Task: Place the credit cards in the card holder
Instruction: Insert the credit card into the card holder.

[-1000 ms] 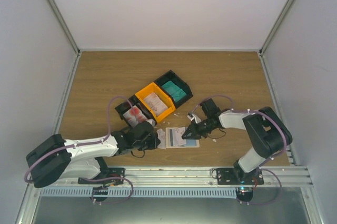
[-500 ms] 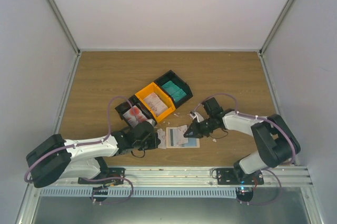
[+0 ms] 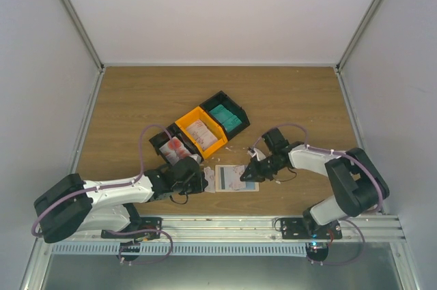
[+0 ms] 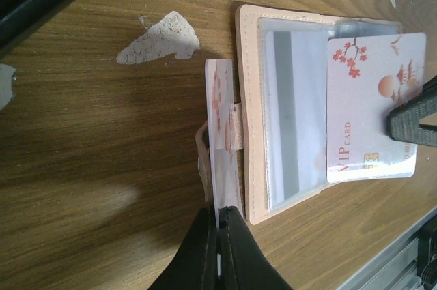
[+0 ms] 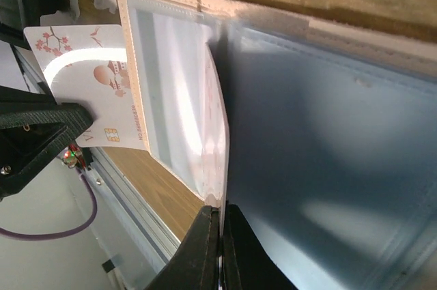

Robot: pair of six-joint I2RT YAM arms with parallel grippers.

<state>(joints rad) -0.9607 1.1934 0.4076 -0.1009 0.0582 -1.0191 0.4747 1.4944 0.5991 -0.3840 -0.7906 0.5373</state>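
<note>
The card holder (image 3: 229,179) lies open on the table between my grippers, with a tan rim (image 4: 249,99) and pale blue pockets (image 5: 171,78). My left gripper (image 3: 203,180) is shut on a white card with red blotches (image 4: 224,126), held on edge just left of the holder. It also shows flat in the right wrist view (image 5: 75,65). My right gripper (image 3: 245,176) is shut on a pale pinkish card (image 4: 372,99) that lies over the holder's right half. That card is seen edge-on in the right wrist view (image 5: 217,112).
Joined trays stand behind the holder: an orange one (image 3: 200,133) with a card, a black one (image 3: 226,118) with teal cards, and a black one (image 3: 174,148) with red-blotched cards. Small white scraps (image 4: 158,37) lie on the wood. The metal rail (image 3: 225,225) runs along the near edge.
My right arm has shifted slightly to the right and its gripper has moved a little over the holder with its card. The left arm and its card have not moved.
</note>
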